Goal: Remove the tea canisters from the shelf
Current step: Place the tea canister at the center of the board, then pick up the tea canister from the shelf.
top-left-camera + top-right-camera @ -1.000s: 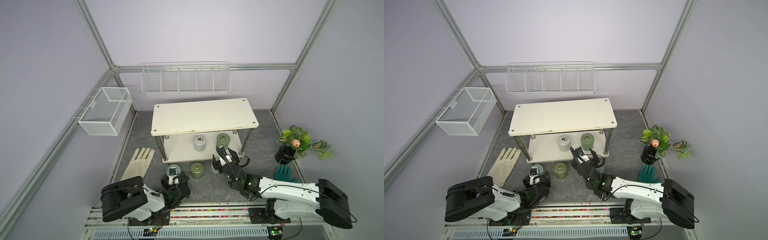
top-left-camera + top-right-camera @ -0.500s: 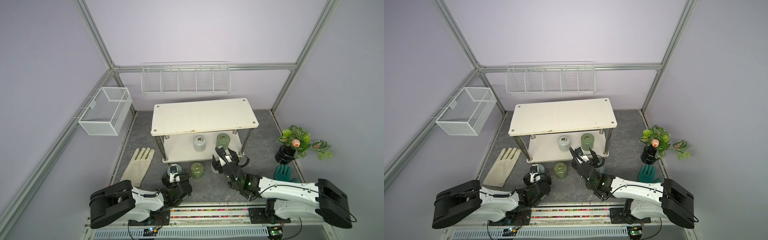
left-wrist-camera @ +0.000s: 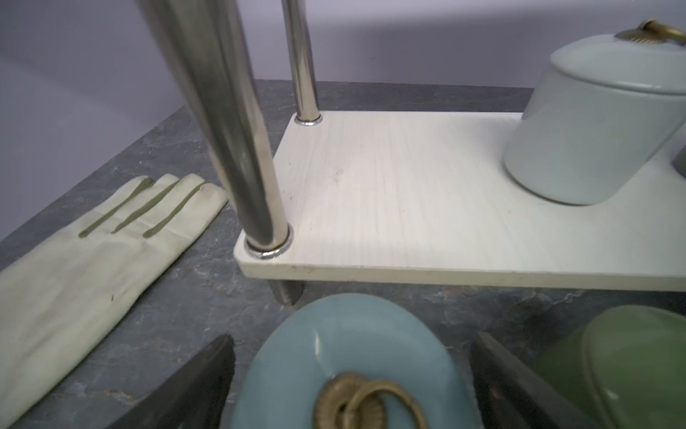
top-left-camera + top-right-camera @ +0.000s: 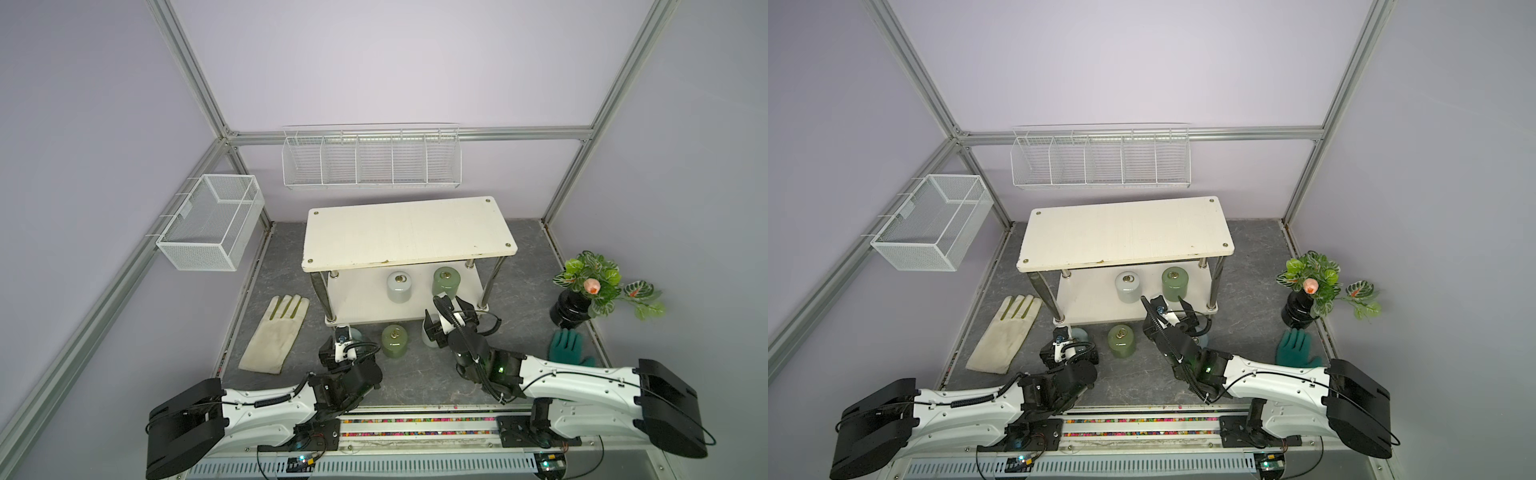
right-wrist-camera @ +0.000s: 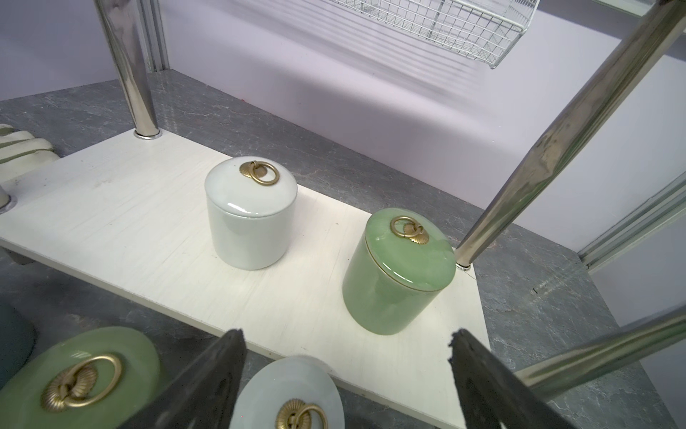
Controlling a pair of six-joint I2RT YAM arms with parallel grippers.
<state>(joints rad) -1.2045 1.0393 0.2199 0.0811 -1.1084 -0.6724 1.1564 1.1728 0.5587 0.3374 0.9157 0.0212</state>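
Though the left claw [image 3: 352, 336] has risen only a little in the last second, still low and left of centre in both top views, the arm behind it has sunk and swung toward the lower left corner, which reads as a retreat beginning. Its jaws gape at full width on either side of the blue canister [image 3: 345, 367] and grip nothing. That canister stands on the floor [image 3: 178, 308] just in front of the shelf [image 3: 408, 208], by the leg at the left, so it looks delivered and let go. The right claw [image 5: 347, 332] has not shifted. It hangs wide open over a pale canister [image 5: 289, 390] on the floor at the bottom of its wrist view, holding nothing. A green canister [image 4: 394, 341] stands on the floor between the two. On the lower board, mid-frame under the top board, a white canister [image 4: 399, 286] and a second green canister [image 4: 446, 282] are left. So four are off and two visibly remain. The fourth on the floor is mostly hidden under the right arm. The right claw looks best placed for the next reach.
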